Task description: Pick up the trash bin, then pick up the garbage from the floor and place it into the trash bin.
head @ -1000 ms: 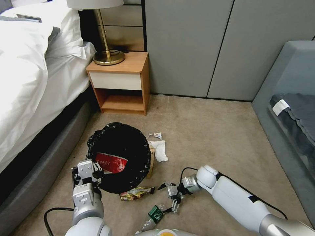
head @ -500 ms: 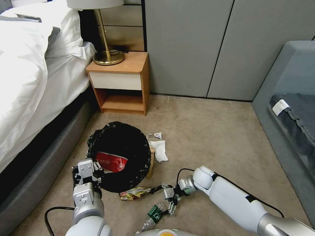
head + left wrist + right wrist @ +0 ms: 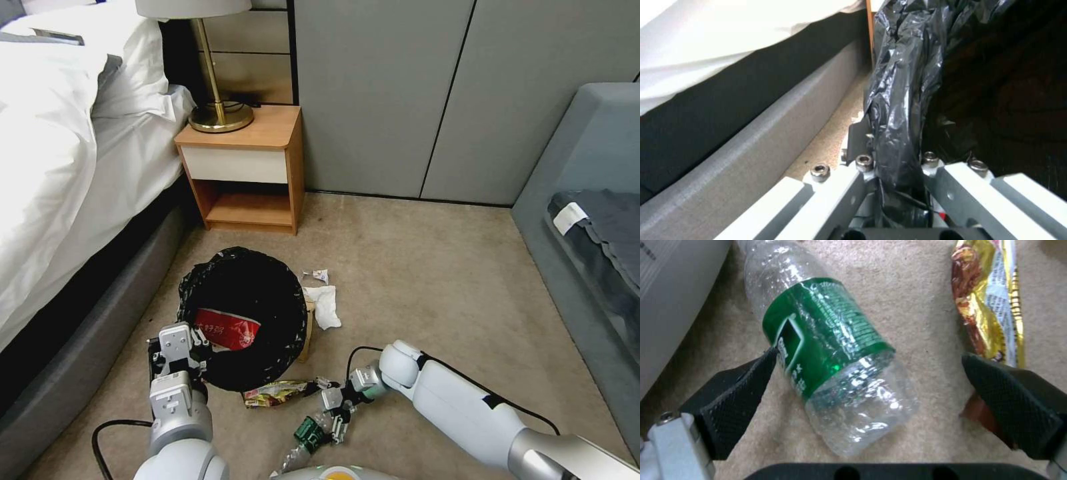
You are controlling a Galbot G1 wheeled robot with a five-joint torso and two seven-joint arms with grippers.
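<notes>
Trash bin (image 3: 243, 319) is held above the floor (image 3: 427, 280) just beside the bed (image 3: 60, 200), its lined rim pinched by the left hand (image 3: 175, 353). Right of the bin, the right hand (image 3: 867, 396) is spread wide around a plastic bottle (image 3: 826, 343), one pad (image 3: 735, 396) touching its label, open carpet beyond.

Clear bottle (image 3: 831, 366) — green label, gold-red wrapper (image 3: 991, 303), black-lined bin (image 3: 243, 317), beige carpet (image 3: 427, 280)

We see a bed (image 3: 60, 133) with white bedding at nine to eleven o'clock, on a grey base (image 3: 93, 333). A wooden nightstand (image 3: 243, 170) at twelve o'clock carries a brass lamp (image 3: 217, 100). Grey wall panels (image 3: 427, 93) stand behind, and a grey sofa (image 3: 587, 200) sits at three o'clock.
</notes>
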